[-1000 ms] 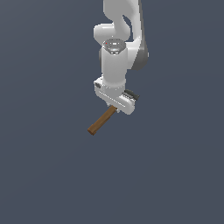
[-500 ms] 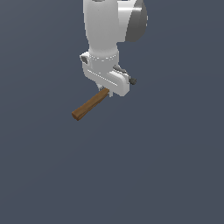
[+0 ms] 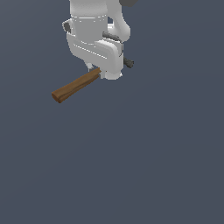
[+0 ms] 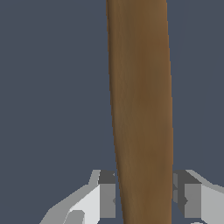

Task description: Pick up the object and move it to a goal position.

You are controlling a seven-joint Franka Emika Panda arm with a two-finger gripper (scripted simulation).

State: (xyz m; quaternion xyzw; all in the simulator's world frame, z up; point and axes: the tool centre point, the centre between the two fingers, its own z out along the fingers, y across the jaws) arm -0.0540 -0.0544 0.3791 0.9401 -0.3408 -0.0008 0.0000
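Holding the hammer (image 3: 75,87) by its wooden handle, our gripper (image 3: 103,72) has the pick-up part of the job done, as far as we can judge. In the wrist view the jaws sit close on either side of the brown handle (image 4: 141,109), the right pad seeming to touch it, with a narrow gap at the left pad. In the exterior view the handle sticks out from under the gripper toward that view's left and slightly downward, while a bit of the dark grey head (image 3: 127,62) pokes out on the other side of the white hand; most of the head is hidden behind the gripper body.

We cannot place the hammer against any edge or corner of the worktop, since the ground is one even grey-blue field with no visible border, and no shadow tells us how high the tool hangs. We read it as lifted clear and carried in the arm (image 3: 94,17), but that is a judgement.

What is left is the transfer to the goal position. No goal marker shows in either view, so we cannot say how much of that travel remains
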